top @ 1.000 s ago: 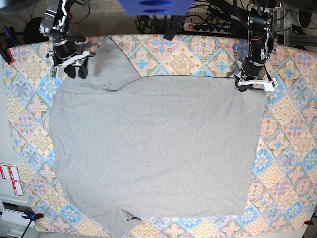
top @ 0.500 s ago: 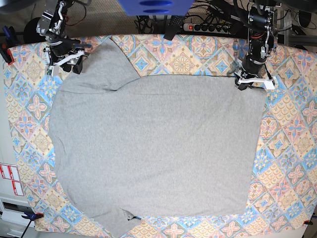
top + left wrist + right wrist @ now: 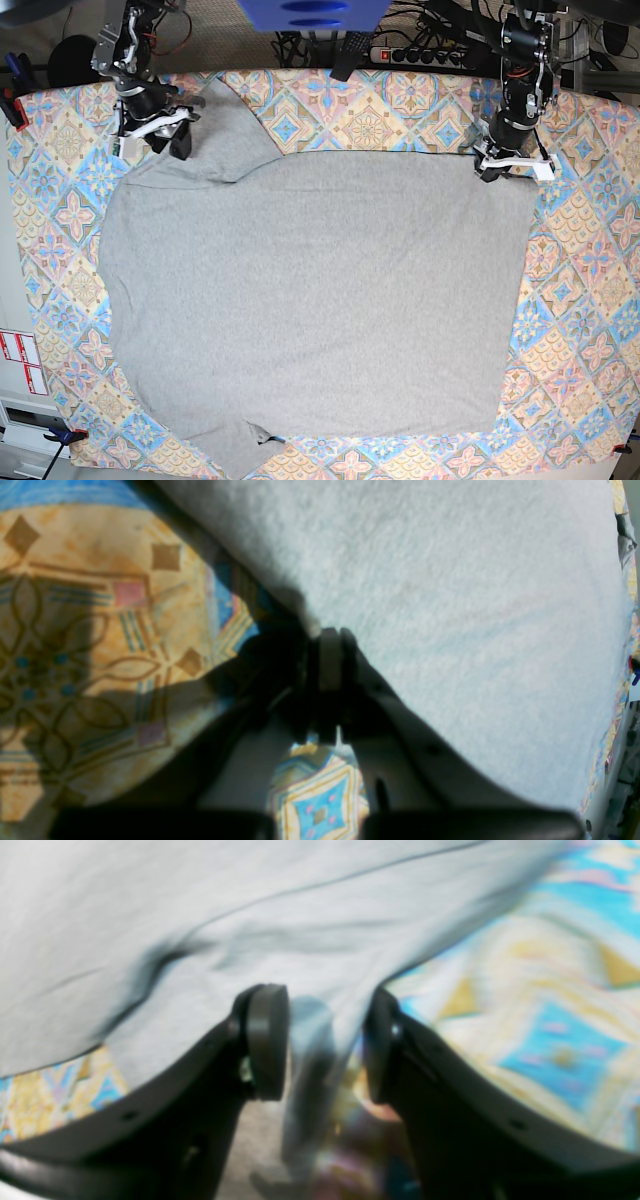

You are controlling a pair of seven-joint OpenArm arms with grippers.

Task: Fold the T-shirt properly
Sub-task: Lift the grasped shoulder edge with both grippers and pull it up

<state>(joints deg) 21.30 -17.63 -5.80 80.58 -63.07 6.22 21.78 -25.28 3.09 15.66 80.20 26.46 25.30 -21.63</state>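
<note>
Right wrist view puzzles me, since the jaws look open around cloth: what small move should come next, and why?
Probably close the right gripper: T-shirt fabric lies between its open jaws, while the left gripper is already shut on a corner.

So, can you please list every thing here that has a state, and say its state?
T-shirt: spread flat, plain side up, unfolded.
Left gripper: shut on the T-shirt's corner.
Right gripper: open, over the sleeve.
Tablecloth: lying flat beneath the shirt.

Your left gripper [image 3: 489, 166] is at the far right, jaws clamped together; your right gripper [image 3: 152, 140] stands parted, far left.
</note>
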